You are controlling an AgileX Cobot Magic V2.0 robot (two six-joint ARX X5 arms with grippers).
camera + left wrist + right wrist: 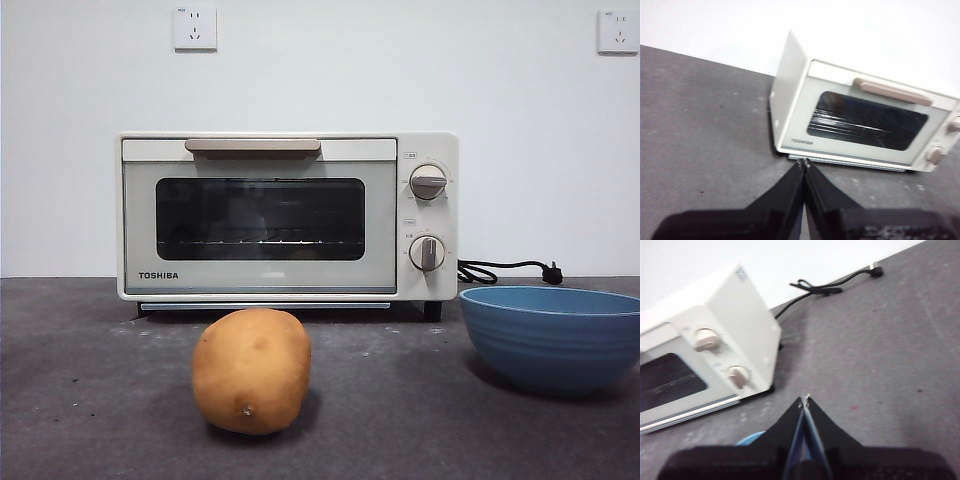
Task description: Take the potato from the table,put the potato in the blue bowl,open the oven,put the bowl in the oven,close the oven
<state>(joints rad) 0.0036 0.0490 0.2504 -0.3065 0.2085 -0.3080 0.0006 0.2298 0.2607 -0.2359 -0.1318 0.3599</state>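
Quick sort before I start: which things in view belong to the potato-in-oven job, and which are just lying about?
Job:
potato, on the table
blue bowl, empty
oven, door closed
left gripper, shut
right gripper, shut

Lying about:
oven's black cord, unplugged
two wall sockets

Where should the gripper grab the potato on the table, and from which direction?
Probably from above, with the jaws closing across the narrow middle of the potato. It stands alone on the table, its rounded sides free, clear of the oven behind and the bowl to its side. The smooth, curved skin could slip, so grip at the widest girth, not the tapered ends.
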